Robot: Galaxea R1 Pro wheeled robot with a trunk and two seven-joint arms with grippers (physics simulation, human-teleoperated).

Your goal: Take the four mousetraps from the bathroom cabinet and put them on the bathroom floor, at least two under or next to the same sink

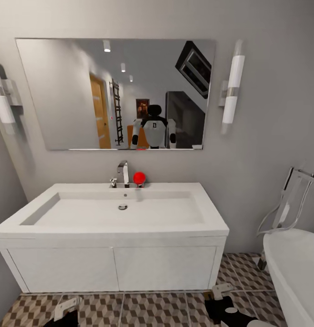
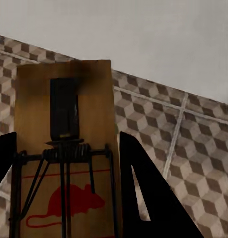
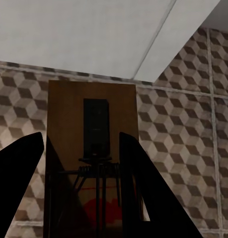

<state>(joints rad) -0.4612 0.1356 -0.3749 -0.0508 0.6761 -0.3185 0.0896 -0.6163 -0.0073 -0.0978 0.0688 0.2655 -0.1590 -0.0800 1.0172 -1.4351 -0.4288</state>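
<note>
The robot faces the white sink (image 1: 125,204), which sits on a white vanity under a wide mirror (image 1: 116,93), with cube-patterned bathroom floor (image 1: 152,309) below. Each tool is clamped on a mousetrap: the left tool (image 2: 64,198) holds a pale wooden mousetrap (image 2: 64,109) with a red mouse print, the right tool (image 3: 79,198) a darker-looking mousetrap (image 3: 91,114). Both traps hang over the tiles, close to the vanity front.

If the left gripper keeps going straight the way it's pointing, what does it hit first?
Probably the bathroom floor near the white sink cabinet; the held mousetrap would touch first. Depth is unclear.
</note>
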